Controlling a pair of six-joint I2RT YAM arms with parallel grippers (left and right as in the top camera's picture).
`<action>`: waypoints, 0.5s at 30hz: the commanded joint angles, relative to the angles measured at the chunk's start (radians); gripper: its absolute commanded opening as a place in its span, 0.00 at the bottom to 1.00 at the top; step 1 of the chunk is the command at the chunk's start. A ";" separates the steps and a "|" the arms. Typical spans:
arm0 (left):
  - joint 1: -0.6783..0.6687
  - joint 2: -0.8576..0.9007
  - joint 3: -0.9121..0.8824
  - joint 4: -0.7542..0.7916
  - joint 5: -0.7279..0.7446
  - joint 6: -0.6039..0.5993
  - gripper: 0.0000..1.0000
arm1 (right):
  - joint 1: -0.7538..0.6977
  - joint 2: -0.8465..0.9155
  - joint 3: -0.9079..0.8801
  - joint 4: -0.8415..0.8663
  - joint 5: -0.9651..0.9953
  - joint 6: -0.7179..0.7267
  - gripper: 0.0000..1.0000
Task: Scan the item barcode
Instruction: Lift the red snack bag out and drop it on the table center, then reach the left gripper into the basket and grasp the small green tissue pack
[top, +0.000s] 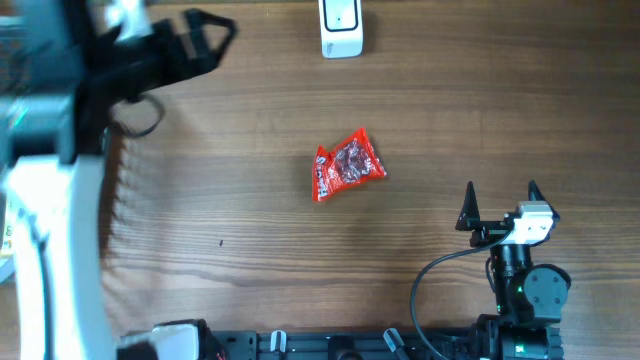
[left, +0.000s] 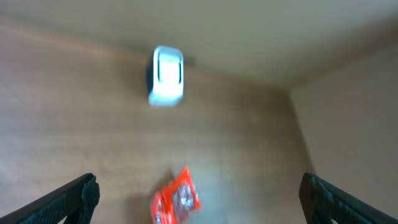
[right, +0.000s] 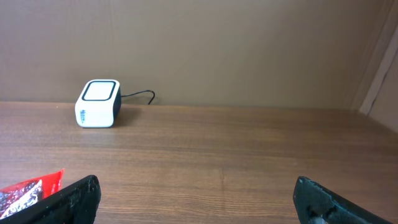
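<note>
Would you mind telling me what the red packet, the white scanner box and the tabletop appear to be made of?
The red packet is likely thin plastic film: it is glossy, crinkled and printed. The white scanner box is probably moulded hard plastic, smooth, with rounded corners and a dark side. The tabletop looks like wood or wood-look laminate, matt, with brown grain lines.

Wooden table (top: 250, 250): red packet (top: 347, 166), white scanner (top: 341, 28)

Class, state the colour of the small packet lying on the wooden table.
The packet is red with a darker centre, clearest in the overhead view.
</note>
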 joint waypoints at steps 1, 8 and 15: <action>0.198 -0.183 0.003 -0.036 -0.229 -0.049 1.00 | 0.003 -0.006 -0.001 0.003 0.010 0.013 1.00; 0.605 -0.072 -0.018 -0.178 -0.761 -0.240 1.00 | 0.003 -0.006 -0.001 0.003 0.010 0.013 1.00; 0.750 0.272 -0.018 -0.234 -0.780 -0.250 1.00 | 0.003 -0.006 -0.001 0.003 0.010 0.013 1.00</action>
